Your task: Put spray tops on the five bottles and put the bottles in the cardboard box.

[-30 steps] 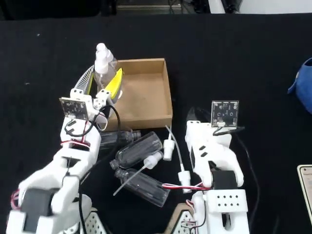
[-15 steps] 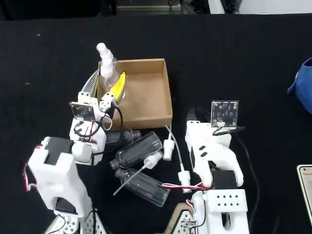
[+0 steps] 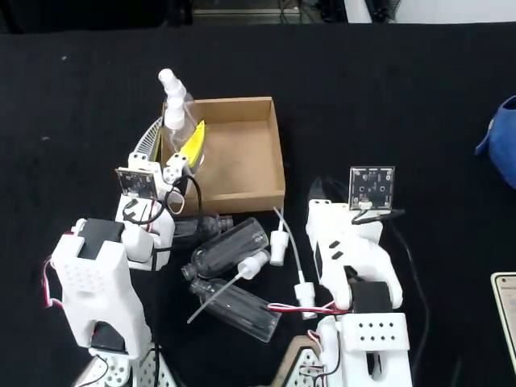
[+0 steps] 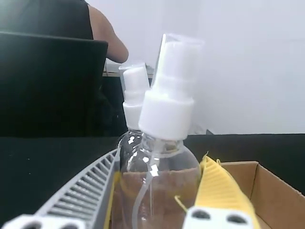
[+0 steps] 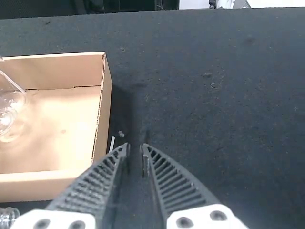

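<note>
Left pincer (image 3: 175,139) clamped on upright capped bottle (image 3: 172,109), at cardboard box (image 3: 278,153) corner

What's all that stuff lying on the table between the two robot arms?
The high view shows three clear bottles lying on their sides without tops, and three loose spray tops with thin tubes, on the black table.

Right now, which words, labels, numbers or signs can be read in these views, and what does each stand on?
None can be read.
Card at the high view's right edge: any print is too small to read.
Cardboard box: no marking visible.
Bottle in the left end effector: clear, no label visible.
</note>
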